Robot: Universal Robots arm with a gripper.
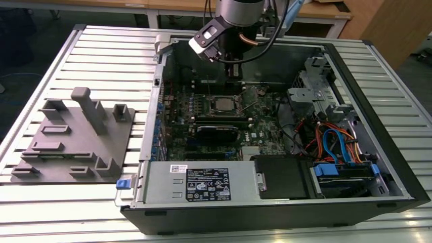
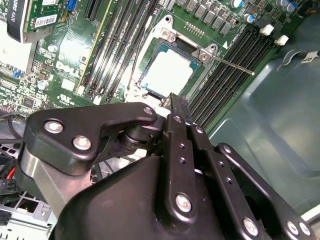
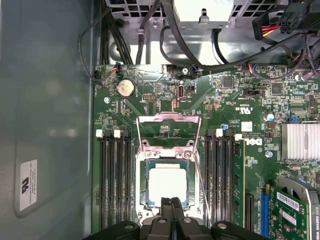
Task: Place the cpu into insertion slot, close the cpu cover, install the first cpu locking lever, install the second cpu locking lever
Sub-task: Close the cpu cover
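The cpu (image 3: 166, 185), a square chip with a dull silver top, lies in the insertion slot (image 3: 141, 192) on the green motherboard; it also appears in the second wrist view (image 2: 170, 72) and the exterior view (image 1: 223, 103). The cpu cover (image 3: 168, 120), a thin silver frame with a cut-out middle, is swung open beyond the slot. A thin locking lever (image 3: 201, 180) sticks out free beside the slot, also seen as a rod (image 2: 235, 65). My gripper (image 3: 171, 201) is shut with nothing between its fingers (image 2: 176, 107), its tips just over the cpu's near edge. It reaches down into the case (image 1: 233, 76).
Long black memory slots (image 3: 115, 180) flank the socket on both sides (image 3: 222, 175). Cables (image 3: 175, 35) hang across the case above the board. A card (image 1: 216, 132) and drive bay (image 1: 287, 174) sit inside the open case. A grey fixture plate (image 1: 71, 142) lies at the exterior view's left.
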